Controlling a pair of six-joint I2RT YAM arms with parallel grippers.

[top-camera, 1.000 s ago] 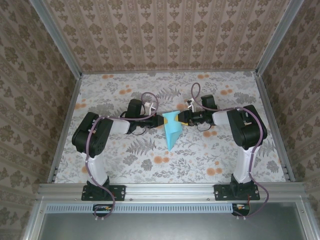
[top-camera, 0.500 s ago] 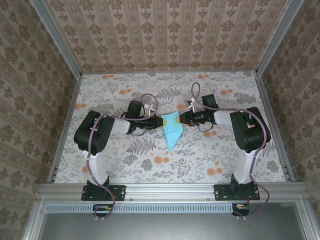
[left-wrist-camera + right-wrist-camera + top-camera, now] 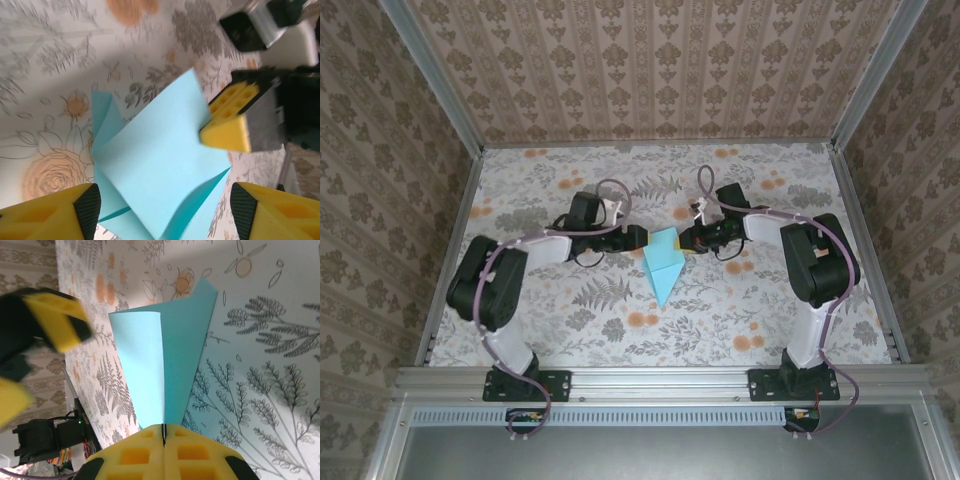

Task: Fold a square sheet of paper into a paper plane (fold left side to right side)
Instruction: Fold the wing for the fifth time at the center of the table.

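Pinching the plane (image 3: 663,262) mid-desk, the right tool (image 3: 688,240) is clenched on its right edge; the left tool (image 3: 642,238) stands released. Next, likely: carry the left flap over rightward.

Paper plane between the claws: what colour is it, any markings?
The paper plane is plain light blue, unmarked; the right wrist view shows it best.

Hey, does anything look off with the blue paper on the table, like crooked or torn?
No tear shows. But the paper is not flat: its layers splay apart instead of lying creased, and the right claw is shut on one edge.
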